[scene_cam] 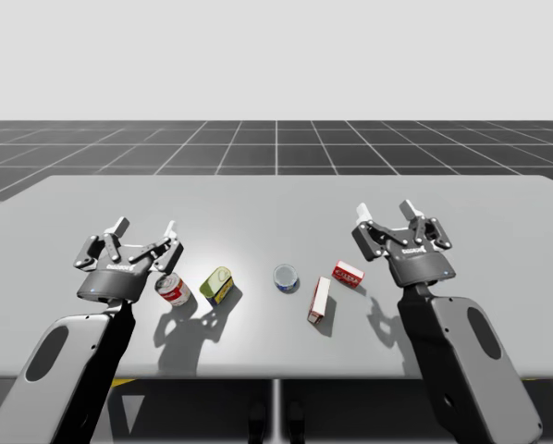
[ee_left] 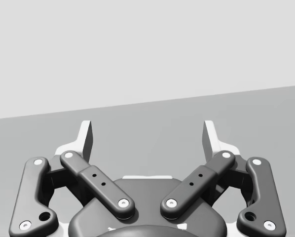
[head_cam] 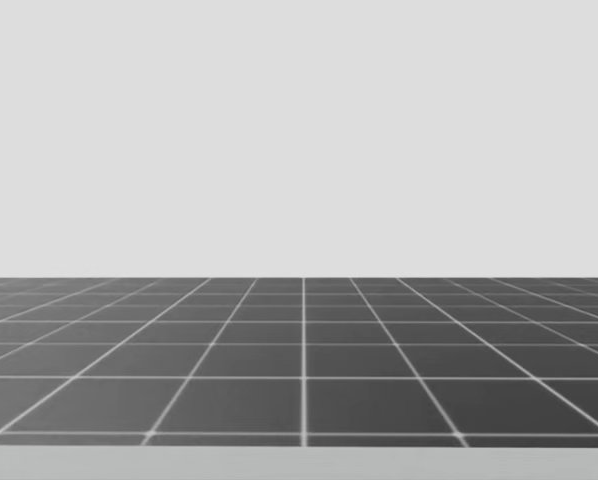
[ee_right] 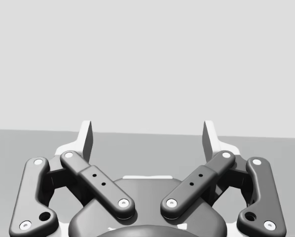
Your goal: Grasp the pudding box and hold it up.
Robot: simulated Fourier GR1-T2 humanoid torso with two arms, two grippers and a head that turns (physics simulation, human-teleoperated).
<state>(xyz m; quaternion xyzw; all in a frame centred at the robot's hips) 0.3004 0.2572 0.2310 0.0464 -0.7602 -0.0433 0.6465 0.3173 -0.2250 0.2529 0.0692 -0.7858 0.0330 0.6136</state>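
Holding the left gripper [scene_cam: 145, 228] above the grey table [scene_cam: 276, 199], fingers spread wide, nothing between them. Holding the right gripper [scene_cam: 385, 211] the same way over the table's right half: fingers apart, empty (both wrist views agree, with bare tabletop ahead of the fingers).

Cannot tell which of two boxes is the pudding box. Either a small red box [scene_cam: 349, 274] lying flat, near the right gripper and on its inner side, or a slim red-and-white box [scene_cam: 319, 300] just beside it, nearer the table's front edge. Both right of centre, between the arms, untouched.

Seeing a blue round can [scene_cam: 286, 277] just left of the small red box, then a green-and-yellow tin [scene_cam: 217, 285] standing upright, then a red-and-white can [scene_cam: 173, 289] standing upright close by the left gripper.

Looking past the table with the head at a dark grid floor [head_cam: 303, 360].
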